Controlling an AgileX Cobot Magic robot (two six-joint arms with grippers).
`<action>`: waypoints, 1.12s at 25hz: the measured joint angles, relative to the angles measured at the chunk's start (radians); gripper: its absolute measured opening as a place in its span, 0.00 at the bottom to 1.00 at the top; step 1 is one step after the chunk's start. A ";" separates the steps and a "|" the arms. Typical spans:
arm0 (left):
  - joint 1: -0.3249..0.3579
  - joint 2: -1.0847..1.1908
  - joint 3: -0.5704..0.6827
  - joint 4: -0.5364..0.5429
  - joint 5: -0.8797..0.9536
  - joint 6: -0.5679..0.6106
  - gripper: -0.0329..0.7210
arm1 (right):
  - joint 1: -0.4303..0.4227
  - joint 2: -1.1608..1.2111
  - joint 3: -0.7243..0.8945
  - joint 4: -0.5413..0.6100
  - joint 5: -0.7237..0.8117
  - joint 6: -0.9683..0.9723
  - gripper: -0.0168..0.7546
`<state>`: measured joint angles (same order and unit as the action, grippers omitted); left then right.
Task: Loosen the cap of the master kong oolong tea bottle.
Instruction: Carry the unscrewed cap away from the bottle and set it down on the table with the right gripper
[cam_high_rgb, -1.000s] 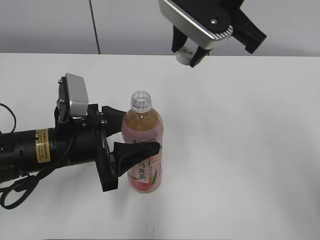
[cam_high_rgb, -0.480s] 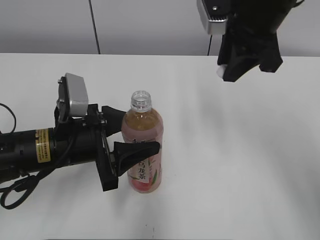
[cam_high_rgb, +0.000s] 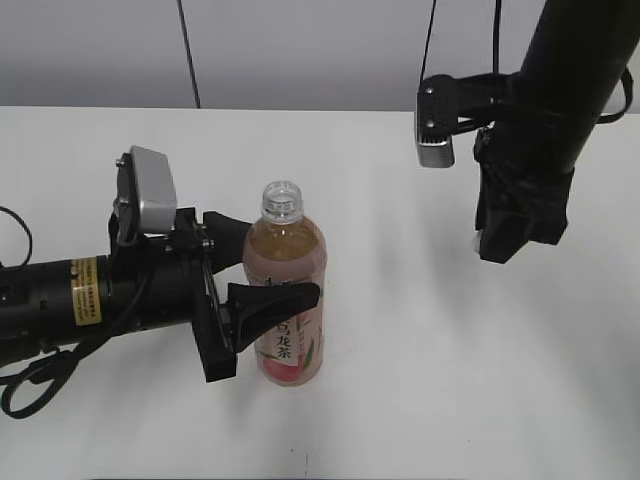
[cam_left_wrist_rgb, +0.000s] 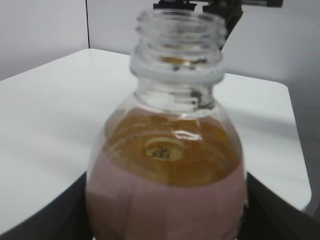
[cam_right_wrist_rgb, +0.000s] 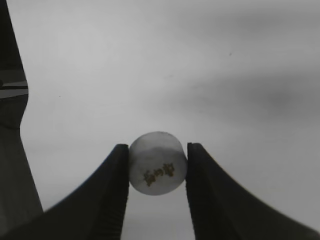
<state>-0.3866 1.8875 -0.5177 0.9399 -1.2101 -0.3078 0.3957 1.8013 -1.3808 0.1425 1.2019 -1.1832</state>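
Although the task asks only for loosening, the exterior view shows the master kong oolong tea bottle (cam_high_rgb: 286, 300) standing uncapped on the worktop (cam_high_rgb: 420, 380), clamped between the left gripper's (cam_high_rgb: 262, 272) fingers; the right gripper (cam_high_rgb: 497, 243) hangs well apart. In the left wrist view the threaded neck is bare. In the right wrist view the cap (cam_right_wrist_rgb: 157, 163) sits pinched between those fingers (cam_right_wrist_rgb: 112, 185); only setting it down seems left.
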 joint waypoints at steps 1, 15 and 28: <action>0.000 0.000 0.000 0.000 0.000 0.000 0.65 | 0.000 0.000 0.019 -0.013 -0.017 0.031 0.37; -0.001 0.000 0.000 -0.004 0.000 0.000 0.65 | 0.000 0.017 0.241 -0.065 -0.336 0.263 0.37; -0.001 0.000 0.000 -0.006 0.000 0.000 0.65 | 0.000 0.169 0.248 -0.062 -0.403 0.439 0.44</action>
<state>-0.3876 1.8875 -0.5177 0.9341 -1.2101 -0.3078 0.3957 1.9707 -1.1332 0.0804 0.7987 -0.7443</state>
